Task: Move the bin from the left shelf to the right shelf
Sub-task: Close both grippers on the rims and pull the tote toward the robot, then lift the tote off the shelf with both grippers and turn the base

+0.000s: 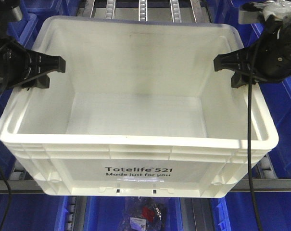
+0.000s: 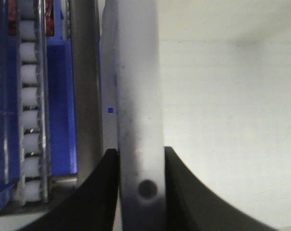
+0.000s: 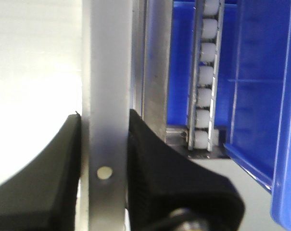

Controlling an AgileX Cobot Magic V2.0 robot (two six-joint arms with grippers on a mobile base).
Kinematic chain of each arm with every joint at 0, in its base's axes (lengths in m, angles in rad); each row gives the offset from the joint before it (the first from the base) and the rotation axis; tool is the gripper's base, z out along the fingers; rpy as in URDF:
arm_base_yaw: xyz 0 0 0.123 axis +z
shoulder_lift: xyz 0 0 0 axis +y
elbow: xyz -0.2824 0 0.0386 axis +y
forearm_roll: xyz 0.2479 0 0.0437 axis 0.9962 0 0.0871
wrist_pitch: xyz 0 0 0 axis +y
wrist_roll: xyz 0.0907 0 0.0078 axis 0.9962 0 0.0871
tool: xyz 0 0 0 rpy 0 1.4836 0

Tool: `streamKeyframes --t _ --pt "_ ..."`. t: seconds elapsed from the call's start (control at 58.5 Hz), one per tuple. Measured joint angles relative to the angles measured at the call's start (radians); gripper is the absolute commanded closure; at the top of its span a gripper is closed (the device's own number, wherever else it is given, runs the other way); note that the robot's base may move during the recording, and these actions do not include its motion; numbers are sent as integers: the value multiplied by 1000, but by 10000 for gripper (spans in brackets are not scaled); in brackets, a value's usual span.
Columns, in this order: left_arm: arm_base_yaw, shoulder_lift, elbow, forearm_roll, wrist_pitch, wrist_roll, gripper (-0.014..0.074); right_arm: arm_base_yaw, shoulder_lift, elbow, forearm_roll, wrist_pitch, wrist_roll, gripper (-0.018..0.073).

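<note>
**White plastic tote, pinched at both side walls, not yet carried across**

Item: bin point(image 1: 135, 144), large, white, empty, printed "Totelife 521" on its near face. It sits centred in the front view, its near edge over the grey shelf rail point(image 1: 20, 185). I cannot tell whether its base rests on the rail or hangs just above it.

Tools: left gripper point(image 1: 51, 72) is clenched on the bin's left wall, one finger inside and one outside. The right gripper point(image 1: 227, 72) holds the right wall the same way. Both wrist views show the rim squeezed between black pads.

Step, as I judge it: the grasp is made and the bin is about to be drawn out. The next move calls for both arms to rise evenly, pull the bin back clear of the rail, then travel right together.

Surroundings: blue bins point(image 1: 280, 110) crowd close on both sides. Roller tracks point(image 1: 140, 9) run behind. A bagged item point(image 1: 145, 214) lies on the level below.

Hazards: a black cable point(image 1: 250, 144) drapes over the bin's right front corner and may snag. Uneven lifting would tilt the bin, and the thin walls offer little to grip.
</note>
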Motion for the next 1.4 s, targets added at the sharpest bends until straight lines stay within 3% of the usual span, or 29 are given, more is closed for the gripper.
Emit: streamKeyframes --t 0.154,0.427,1.402 --pt "-26 -1 1 48 50 -9 603 59 -16 3 -65 18 80 547" --pt "-75 -40 1 65 79 -60 603 62 -69 3 -77 70 79 547" --pt "-77 -48 2 58 108 -64 603 68 -75 3 -63 129 81 547"
